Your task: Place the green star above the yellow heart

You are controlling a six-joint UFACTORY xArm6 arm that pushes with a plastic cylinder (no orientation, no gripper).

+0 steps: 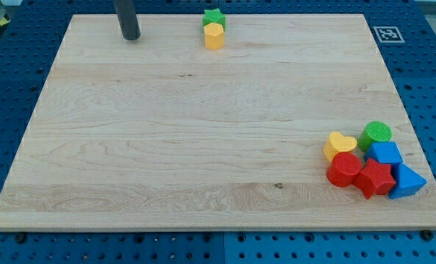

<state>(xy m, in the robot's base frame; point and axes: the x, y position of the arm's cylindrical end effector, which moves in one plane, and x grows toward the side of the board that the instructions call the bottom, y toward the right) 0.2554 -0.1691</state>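
the green star (213, 17) is seen at the view's top edge of the wooden board (203, 147), touching a yellow block (214, 36) that lies just below it in the view. the yellow heart (339, 146) is found well apart from it, near the view's bottom right corner, at the left side of a tight cluster. in that cluster are also a green cylinder (377, 134) up and to the right of the heart, a red cylinder (343, 169) touching the heart from below, a red star (374, 178), a blue block (385, 153) and a blue triangle (407, 181).

the rod is seen upright at the view's top left, with my tip (132, 37) resting on the board, to the left of the green star and clearly apart from it. no block is touched by the tip; as a plain rod it has nothing to open or close, and nothing is held.

the task is judged to be barely begun, if at all. almost the whole stretch of board is left between star and heart. the star would need to be separated from the yellow block and pushed down and to the right, then stopped just above the heart, where the green cylinder sits close and could be knocked.
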